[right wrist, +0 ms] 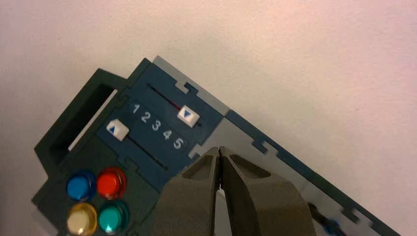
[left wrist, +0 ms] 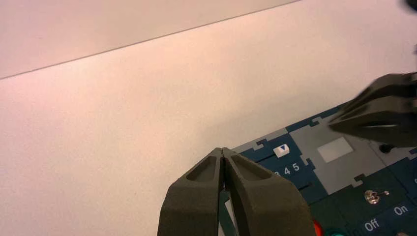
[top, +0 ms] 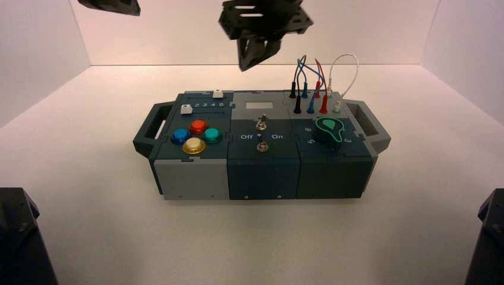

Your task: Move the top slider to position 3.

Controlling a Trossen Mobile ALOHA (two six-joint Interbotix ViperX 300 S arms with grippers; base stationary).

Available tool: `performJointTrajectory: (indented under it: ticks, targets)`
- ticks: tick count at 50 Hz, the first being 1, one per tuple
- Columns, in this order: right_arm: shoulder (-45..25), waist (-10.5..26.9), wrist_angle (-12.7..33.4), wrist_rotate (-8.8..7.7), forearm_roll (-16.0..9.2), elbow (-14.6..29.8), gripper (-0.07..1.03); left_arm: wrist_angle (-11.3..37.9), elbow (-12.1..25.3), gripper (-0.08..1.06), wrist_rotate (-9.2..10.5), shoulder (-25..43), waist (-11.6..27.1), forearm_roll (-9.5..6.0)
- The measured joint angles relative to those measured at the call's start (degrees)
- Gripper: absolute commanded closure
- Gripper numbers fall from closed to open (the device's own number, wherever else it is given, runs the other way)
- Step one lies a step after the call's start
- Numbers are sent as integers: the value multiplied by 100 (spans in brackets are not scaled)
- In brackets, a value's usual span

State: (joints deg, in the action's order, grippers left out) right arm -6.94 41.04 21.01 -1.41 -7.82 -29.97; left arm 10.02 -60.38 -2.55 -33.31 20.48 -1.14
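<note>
The top slider's small white cap (top: pixel 217 94) sits on the far groove at the box's back left. In the right wrist view the top slider's cap (right wrist: pixel 188 114) bears a blue triangle and stands near the 4–5 end of the digit row. The numeral 3 (right wrist: pixel 156 126) is mid-row. My right gripper (right wrist: pixel 219 149) is shut and empty, hovering low (top: pixel 255 56) over the grey panel beside the sliders. My left gripper (left wrist: pixel 223 150) is shut and empty, raised at the top left (top: pixel 110 6), and sees the cap (left wrist: pixel 282 150) farther off.
The twin slider cap (right wrist: pixel 117 130) sits by the 1. Blue, red, yellow and green buttons (top: pixel 194 135) lie in front of the sliders. Two toggle switches (top: pixel 260 135), a green-pointer knob (top: pixel 329 129) and plugged wires (top: pixel 315 83) stand to the right. The box has side handles (top: pixel 148 127).
</note>
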Motion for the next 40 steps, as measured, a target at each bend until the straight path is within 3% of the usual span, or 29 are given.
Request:
performJointTrajectory:
  ticks: [11, 40]
  targets:
    - [-290, 35, 255, 0, -44, 308, 99, 26, 0, 100, 0, -70, 0, 9]
    - [-756, 53, 492, 0, -308, 580, 99, 35, 0, 100, 0, -79, 9, 9]
